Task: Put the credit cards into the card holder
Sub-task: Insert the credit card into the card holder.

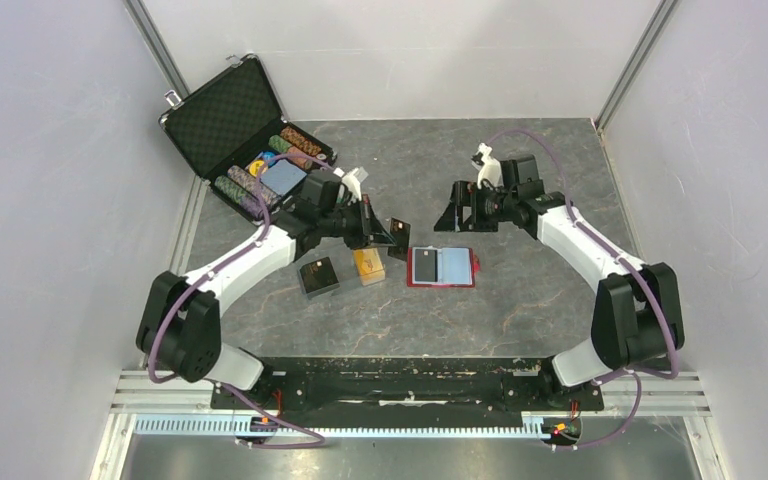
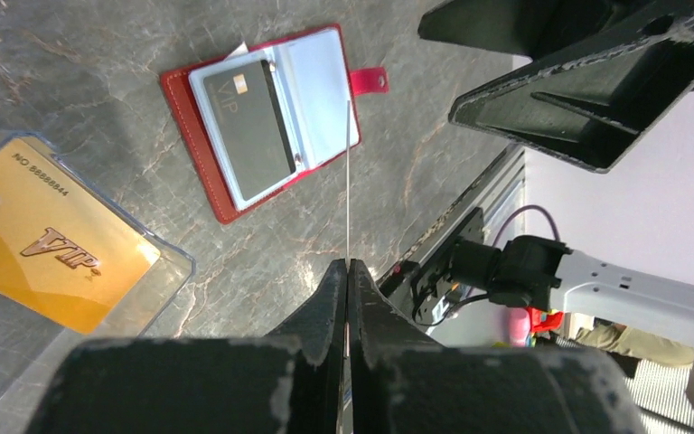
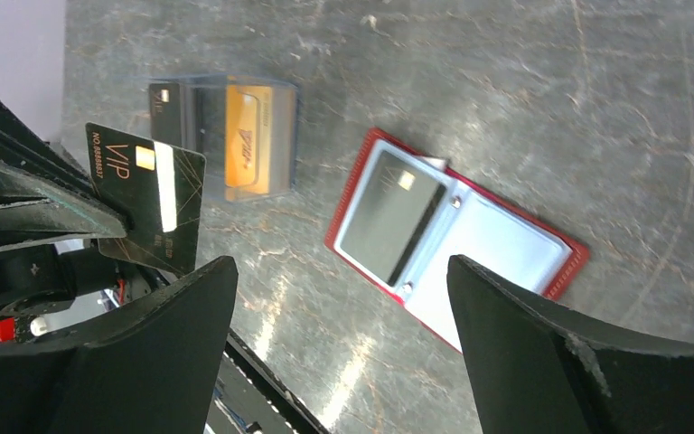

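- The left claw (image 2: 348, 269) is clamped tight on a black card (image 3: 145, 201), gripping it by one edge. The card is held off the table (image 1: 520, 290), standing on edge.
- The right claw (image 3: 339, 271) is spread wide and grips nothing. It is raised, facing the left claw, with the held card between the two.
- The red wallet (image 1: 442, 267) lies open and flat on the table, just in front of both claws.
- A dark card (image 2: 251, 128) sits in the wallet's left-hand pocket. The right-hand leaf shows pale lining.
- An orange card (image 2: 41, 244) lies in a clear box (image 1: 368, 266) just left of the wallet.
- A small dark box (image 1: 318, 276) sits beside the clear box. Its contents are hard to make out.
- In the left wrist view the held card appears only as a thin line, edge-on.
- The open chip case (image 1: 222, 118) stands at the far left, its near corner hidden by the left arm (image 1: 250, 262).
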Available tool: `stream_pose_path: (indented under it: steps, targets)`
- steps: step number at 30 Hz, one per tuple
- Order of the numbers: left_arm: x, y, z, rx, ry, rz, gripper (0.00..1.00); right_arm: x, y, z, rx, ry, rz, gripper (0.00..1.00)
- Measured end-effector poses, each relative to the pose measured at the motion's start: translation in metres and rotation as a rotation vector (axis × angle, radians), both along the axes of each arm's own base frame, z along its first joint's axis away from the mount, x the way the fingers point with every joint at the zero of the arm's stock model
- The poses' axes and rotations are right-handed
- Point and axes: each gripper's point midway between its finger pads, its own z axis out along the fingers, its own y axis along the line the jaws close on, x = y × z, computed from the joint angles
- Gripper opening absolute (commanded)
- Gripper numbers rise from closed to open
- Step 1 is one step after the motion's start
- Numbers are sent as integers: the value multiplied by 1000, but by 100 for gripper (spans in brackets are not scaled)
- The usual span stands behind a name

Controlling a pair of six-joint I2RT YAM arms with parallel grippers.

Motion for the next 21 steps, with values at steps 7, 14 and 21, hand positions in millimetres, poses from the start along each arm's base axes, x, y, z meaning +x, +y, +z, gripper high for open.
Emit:
stream_pose_path:
  steps: [7, 14, 21]
  targets:
    - [-9, -19, -26, 81, 61, -66, 2, -8, -28, -20, -38, 42, -55, 92]
    - [-7, -39, -21, 42, 40, -121, 2, -9, -55, -32, -45, 69, -129, 92]
    - [4, -61, -10, -79, 9, -143, 2, -19, -84, -57, -82, 130, -220, 88]
